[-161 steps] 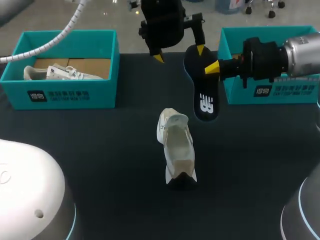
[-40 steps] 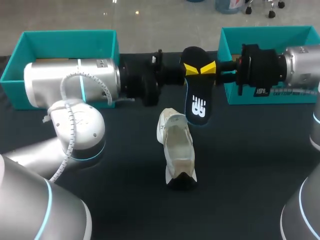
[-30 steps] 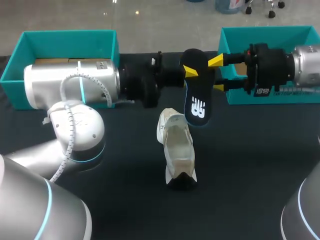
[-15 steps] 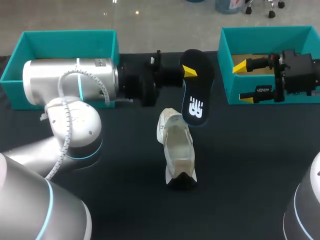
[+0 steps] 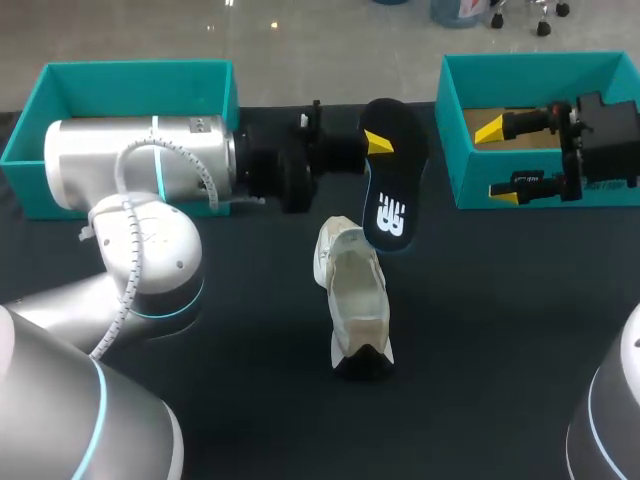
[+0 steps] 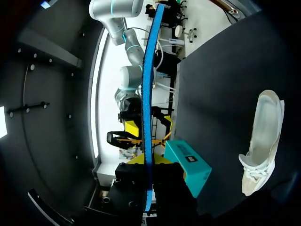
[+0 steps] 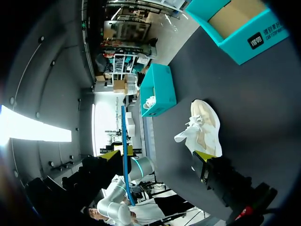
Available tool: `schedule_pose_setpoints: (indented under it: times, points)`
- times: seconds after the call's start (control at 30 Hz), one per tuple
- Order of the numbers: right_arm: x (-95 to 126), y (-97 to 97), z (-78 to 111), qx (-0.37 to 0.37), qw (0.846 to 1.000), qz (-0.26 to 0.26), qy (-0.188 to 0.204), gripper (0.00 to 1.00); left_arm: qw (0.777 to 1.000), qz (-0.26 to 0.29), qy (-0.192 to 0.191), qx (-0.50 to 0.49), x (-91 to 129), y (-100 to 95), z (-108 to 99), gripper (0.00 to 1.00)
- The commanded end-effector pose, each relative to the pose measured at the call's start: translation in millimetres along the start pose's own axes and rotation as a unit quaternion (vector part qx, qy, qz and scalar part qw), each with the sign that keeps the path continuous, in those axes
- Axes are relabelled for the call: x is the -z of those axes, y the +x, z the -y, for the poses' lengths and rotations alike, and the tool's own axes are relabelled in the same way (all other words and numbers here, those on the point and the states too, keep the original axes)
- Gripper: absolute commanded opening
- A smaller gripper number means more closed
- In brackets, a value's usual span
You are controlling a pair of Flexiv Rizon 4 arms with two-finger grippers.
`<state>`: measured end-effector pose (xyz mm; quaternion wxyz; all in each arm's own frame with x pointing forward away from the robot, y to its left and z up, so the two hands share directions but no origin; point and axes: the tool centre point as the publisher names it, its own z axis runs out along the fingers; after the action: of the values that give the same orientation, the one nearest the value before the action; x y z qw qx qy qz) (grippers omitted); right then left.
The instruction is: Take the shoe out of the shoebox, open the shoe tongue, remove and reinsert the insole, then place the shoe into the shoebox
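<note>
1. Work surface: a dark, matte table (image 5: 500, 330). The reference item for all positions below is the white shoe (image 5: 355, 290), which rests near the centre of the table.

2. Shoe orientation: the long axis runs from the far edge of the table toward the near edge. The near end shows a dark patch. Toe and heel cannot be told apart.

3. Insole (image 5: 392, 190): located just beyond the far end of the shoe, raised off the table. Its long axis slopes down toward the shoe. The black face carries a white logo, and the rim is blue.

4. Left gripper (image 5: 372, 143): beyond the shoe, clamped on the upper end of the insole.

5. Right gripper (image 5: 497, 161): beyond and to the right of the shoe, over the right shoebox (image 5: 450, 120). Its fingers are spread apart and empty.

6. Left shoebox (image 5: 130, 70): beyond and to the left of the shoe, largely covered by the left arm.
</note>
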<state>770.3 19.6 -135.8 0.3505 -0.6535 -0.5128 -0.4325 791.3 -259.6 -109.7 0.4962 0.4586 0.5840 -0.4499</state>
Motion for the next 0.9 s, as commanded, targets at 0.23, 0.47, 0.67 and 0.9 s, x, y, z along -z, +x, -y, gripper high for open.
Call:
schedule_pose_setpoints:
  times: [0.23,0.47,0.67,0.9]
  points:
    - [30.0,-39.0,3.1,0.031,0.999,0.027,-0.001,1.00,1.000,-0.001,0.000,-0.001,0.3,-0.3,0.3,0.00]
    - [51.0,-55.6,24.2,0.033,0.998,0.049,0.008,1.00,1.000,-0.001,0.000,-0.001,0.3,-0.3,0.3,0.00]
    - [64.5,-60.6,45.3,0.039,0.997,0.067,-0.011,1.00,1.000,-0.001,0.000,-0.001,0.3,-0.3,0.3,0.00]
    - [77.6,-63.7,64.3,0.039,0.996,0.076,-0.022,1.00,1.000,-0.001,0.000,-0.001,0.3,-0.3,0.3,0.00]
